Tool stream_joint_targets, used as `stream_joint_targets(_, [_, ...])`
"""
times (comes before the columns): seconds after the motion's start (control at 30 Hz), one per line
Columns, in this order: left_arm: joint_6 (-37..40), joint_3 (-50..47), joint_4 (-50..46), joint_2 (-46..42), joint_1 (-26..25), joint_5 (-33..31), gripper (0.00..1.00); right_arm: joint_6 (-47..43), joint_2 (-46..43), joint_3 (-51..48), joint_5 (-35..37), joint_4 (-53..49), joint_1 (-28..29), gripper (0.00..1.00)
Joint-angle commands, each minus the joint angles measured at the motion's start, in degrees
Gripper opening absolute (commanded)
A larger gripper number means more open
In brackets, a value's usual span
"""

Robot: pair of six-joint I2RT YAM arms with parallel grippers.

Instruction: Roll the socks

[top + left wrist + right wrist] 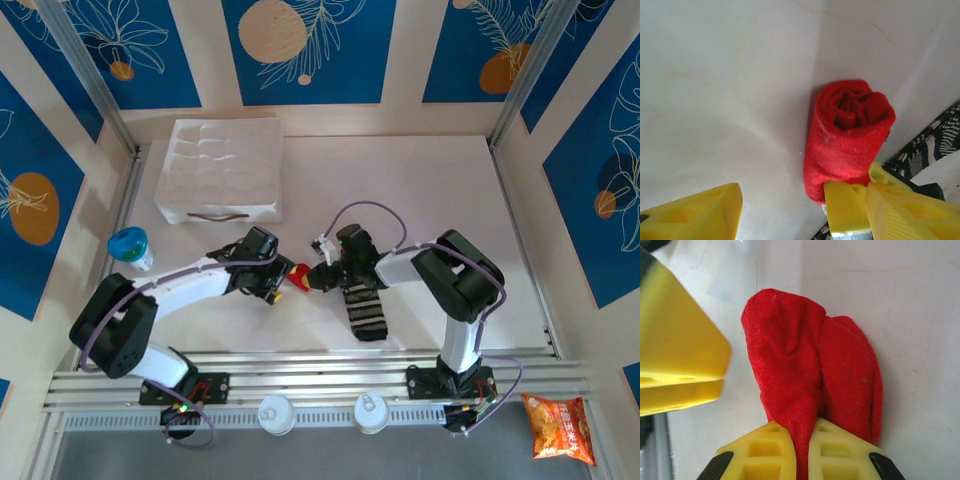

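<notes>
Seen from above, a cup with a blue lid (130,245) stands far to the left of the red sock (298,275). A white bumpy tray (222,170) lies behind the red sock and to its left. The left tool (278,288) is just left of the red sock, and the right tool (316,278) is just right of it. The striped sock (365,310) lies flat on the white desk (440,190), right of the red sock and nearer the arms. An orange snack bag (558,428) lies far to the right, and its words are too small to read.

The left wrist view shows that the red sock (847,135) is a fuzzy roll with a swirl at its end. The left tool (805,196) is spread wide and holds nothing. The right wrist view shows the right tool (801,437) pinched tight on the red sock (810,370).
</notes>
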Motion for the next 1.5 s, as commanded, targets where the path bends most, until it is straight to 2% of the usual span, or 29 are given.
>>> stream_joint_targets(0.0, [3.71,2.25,5.52,3.78,0.34,0.79,0.64,3.86,5.21,-0.57,-8.31,-12.45,-1.63,0.0])
stream_joint_targets(0.3, [5.1,2.85,6.26,8.0,0.13,0.61,0.48,4.58,11.44,6.31,-13.08,-22.12,-3.37,0.0])
stream_joint_targets(0.47, [5.7,6.37,-1.19,12.47,-0.03,0.83,0.18,1.46,7.46,4.86,-8.01,-20.82,-1.39,0.0])
stream_joint_targets(0.53, [5.28,7.75,-8.27,12.57,0.0,-0.53,0.03,-0.07,4.1,4.14,-4.08,-20.31,-0.2,0.08])
stream_joint_targets(0.57, [5.18,8.47,-12.06,12.38,-0.05,-1.15,0.0,-0.31,2.7,4.1,-2.13,-20.48,0.27,0.14])
stream_joint_targets(0.63, [5.52,9.66,-18.88,11.95,0.05,-2.07,0.0,-0.36,-0.74,4.14,1.24,-20.31,1.05,0.24])
stream_joint_targets(0.7, [6.11,9.77,-22.09,11.73,0.05,-2.46,0.0,-2.03,-5.59,3.42,6.32,-20.1,2.72,0.29])
stream_joint_targets(0.73, [6.25,9.26,-22.89,11.39,0.04,-2.68,0.0,-3.92,-8.42,2.87,8.75,-19.9,4.02,0.35])
stream_joint_targets(0.8, [5.53,7.58,-23.89,10.22,0.11,-3.31,0.0,-8.11,-13.45,2.61,13.93,-20.58,7.07,0.36])
stream_joint_targets(0.9, [4.05,4.62,-25.13,7.55,0.63,-4.23,0.0,-11.13,-21.2,-0.54,26.35,-16.93,12.0,0.41])
stream_joint_targets(0.97, [3.99,3.48,-26.12,6.01,0.9,-4.73,0.0,-12.58,-23.89,-2.42,29.82,-15.01,14.1,0.45])
stream_joint_targets(1.03, [4.41,3.62,-28.93,5.3,1.31,-5.12,0.0,-14.16,-24.46,-2.98,28.96,-15.4,16.24,0.45])
stream_joint_targets(1.1, [4.98,4.36,-31.65,5.23,1.69,-5.3,0.0,-17.04,-23.92,-4.29,33.32,-14.14,19.65,0.47])
stream_joint_targets(1.2, [4.84,5.18,-34.15,5.76,1.91,-4.8,0.0,-21.7,-22.48,-6.89,38.91,-8.77,24.55,0.59])
stream_joint_targets(1.47, [7.72,8.81,-35.17,11.61,4.96,-0.05,0.0,-25.85,-13.98,-1.42,42.03,-6.18,29.25,0.61])
